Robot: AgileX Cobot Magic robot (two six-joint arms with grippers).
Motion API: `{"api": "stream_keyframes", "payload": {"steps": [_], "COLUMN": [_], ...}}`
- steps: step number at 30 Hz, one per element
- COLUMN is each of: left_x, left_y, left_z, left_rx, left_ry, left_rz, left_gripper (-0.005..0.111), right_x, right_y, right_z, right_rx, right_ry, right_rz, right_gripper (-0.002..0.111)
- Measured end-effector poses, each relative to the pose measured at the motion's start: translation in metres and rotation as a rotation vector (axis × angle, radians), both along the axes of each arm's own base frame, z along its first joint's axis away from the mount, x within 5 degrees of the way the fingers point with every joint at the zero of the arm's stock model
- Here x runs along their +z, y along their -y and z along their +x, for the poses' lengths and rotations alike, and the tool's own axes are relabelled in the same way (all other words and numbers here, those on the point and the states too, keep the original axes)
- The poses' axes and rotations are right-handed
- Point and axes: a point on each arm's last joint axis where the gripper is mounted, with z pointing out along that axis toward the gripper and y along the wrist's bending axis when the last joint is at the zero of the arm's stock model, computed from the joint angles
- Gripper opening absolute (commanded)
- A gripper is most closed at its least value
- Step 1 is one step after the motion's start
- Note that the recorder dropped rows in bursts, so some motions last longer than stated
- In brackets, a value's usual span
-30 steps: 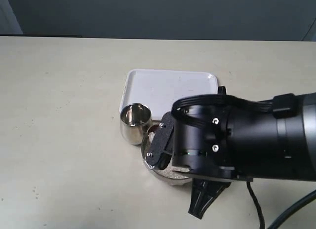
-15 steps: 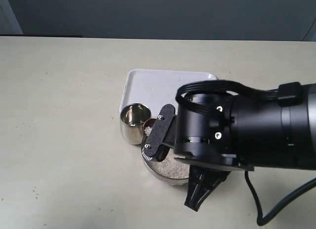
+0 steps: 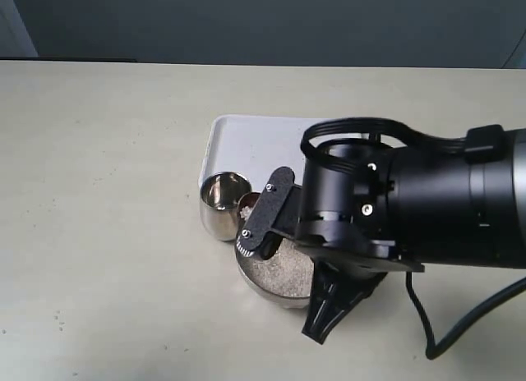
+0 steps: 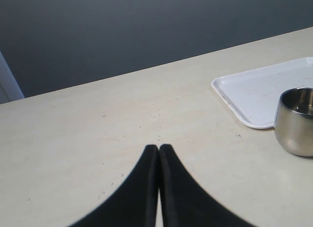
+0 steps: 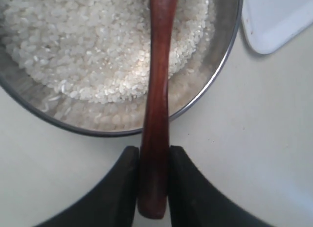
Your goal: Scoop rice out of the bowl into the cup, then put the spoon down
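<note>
So my right gripper [image 5: 154,151] is clamped on the spoon [image 5: 157,80] by its tail end, handle running straight out over the bowl [image 5: 230,46] and its rice [image 5: 78,46]. The cup [image 3: 223,202] sits just beside the bowl's far rim, dead ahead, and my left gripper [image 4: 159,151] is pinched closed on nothing

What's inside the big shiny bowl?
White rice lies in the bowl, with the spoon passing over it, held by the right gripper. The rice hides the bowl's bottom.

no readable text, no labels, no brands, no numbers, no signs anywhere
</note>
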Motion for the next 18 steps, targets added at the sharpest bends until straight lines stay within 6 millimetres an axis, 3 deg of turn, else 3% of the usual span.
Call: {"api": "stream_keyframes", "payload": {"steps": [18], "left_x": [0.0000], "left_y": [0.0000], "left_z": [0.0000], "left_rx": [0.000], "left_ry": [0.000], "left_rz": [0.000], "left_gripper": [0.001], "right_x": [-0.0025], "right_y": [-0.0031], "right_z": [-0.0002], "right_rx": [-0.016], "right_ry": [-0.051], "right_rz": [0.063], "right_gripper": [-0.001]}}
